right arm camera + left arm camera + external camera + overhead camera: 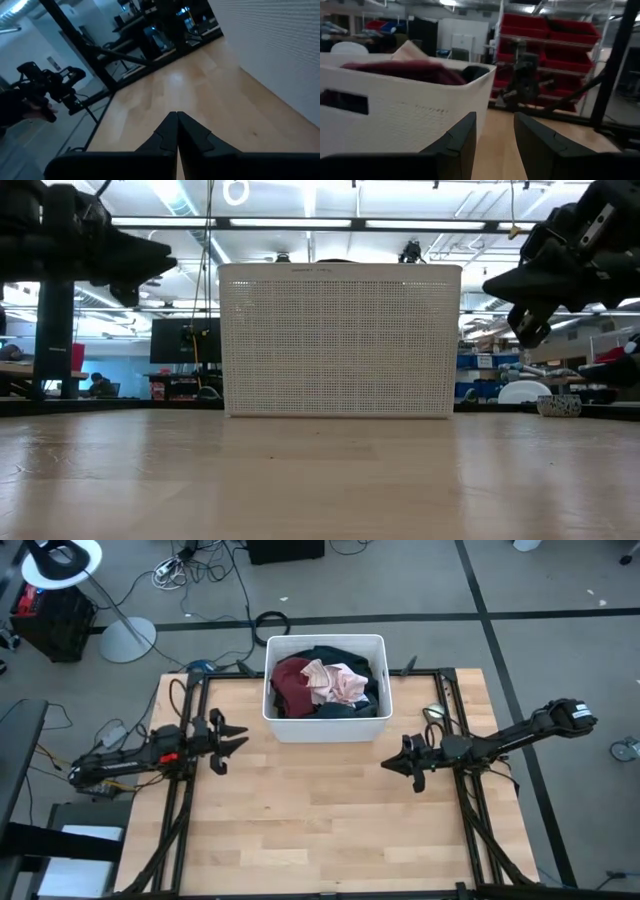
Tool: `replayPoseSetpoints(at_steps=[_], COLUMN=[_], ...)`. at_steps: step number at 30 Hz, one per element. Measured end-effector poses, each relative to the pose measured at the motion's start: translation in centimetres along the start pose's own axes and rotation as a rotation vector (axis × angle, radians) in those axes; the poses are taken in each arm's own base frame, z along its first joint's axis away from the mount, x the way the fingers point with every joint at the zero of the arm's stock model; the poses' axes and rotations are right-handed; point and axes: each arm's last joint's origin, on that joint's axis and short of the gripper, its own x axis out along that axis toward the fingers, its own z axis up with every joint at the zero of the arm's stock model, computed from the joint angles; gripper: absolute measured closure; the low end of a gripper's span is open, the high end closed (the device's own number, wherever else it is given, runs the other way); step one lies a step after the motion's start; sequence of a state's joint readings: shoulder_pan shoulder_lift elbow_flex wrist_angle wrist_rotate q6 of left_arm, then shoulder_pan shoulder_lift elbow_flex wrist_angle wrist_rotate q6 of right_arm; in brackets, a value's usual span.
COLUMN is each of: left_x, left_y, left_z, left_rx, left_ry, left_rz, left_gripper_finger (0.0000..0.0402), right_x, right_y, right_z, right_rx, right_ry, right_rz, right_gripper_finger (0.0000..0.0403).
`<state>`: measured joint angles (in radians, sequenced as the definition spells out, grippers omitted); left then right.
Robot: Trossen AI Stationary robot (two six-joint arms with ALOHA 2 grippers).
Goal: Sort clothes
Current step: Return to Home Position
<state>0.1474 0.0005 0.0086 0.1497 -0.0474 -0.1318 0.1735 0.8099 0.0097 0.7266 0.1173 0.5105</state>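
Observation:
A pile of clothes lies in the white bin (325, 728) at the table's far middle: a maroon piece (292, 685), a pale pink piece (335, 683) and dark ones (340, 657) under them. The maroon piece also shows over the bin's rim in the left wrist view (400, 70). My left gripper (240, 740) is open and empty above the table, left of the bin. My right gripper (390, 764) is shut and empty, right of the bin and nearer the front. Both show raised in the low view.
The bin's perforated wall (340, 340) stands across the middle of the low view. Bare wooden tabletop (320, 820) spreads between and in front of the arms. Black frame rails (185, 800) run along both sides of the table.

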Motion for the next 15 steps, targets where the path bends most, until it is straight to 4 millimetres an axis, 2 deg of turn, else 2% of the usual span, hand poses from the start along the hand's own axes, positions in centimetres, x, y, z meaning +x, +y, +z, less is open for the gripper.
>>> replayPoseSetpoints(at_steps=[6,15], left_x=[0.0,0.0], left_y=[0.1,0.1], left_z=[-0.7,-0.7], left_rx=[0.002,0.026], left_ry=[0.066,0.074], left_rz=[0.016,0.016], left_gripper_finger=[0.0264,0.0264], right_x=[-0.1,-0.5], right_y=[0.0,0.2], right_z=[0.3,1.1], right_rx=[-0.034,-0.109], right_ry=[-0.023,-0.089], right_rz=[-0.001,0.018], right_gripper_finger=[0.0395,0.0395])
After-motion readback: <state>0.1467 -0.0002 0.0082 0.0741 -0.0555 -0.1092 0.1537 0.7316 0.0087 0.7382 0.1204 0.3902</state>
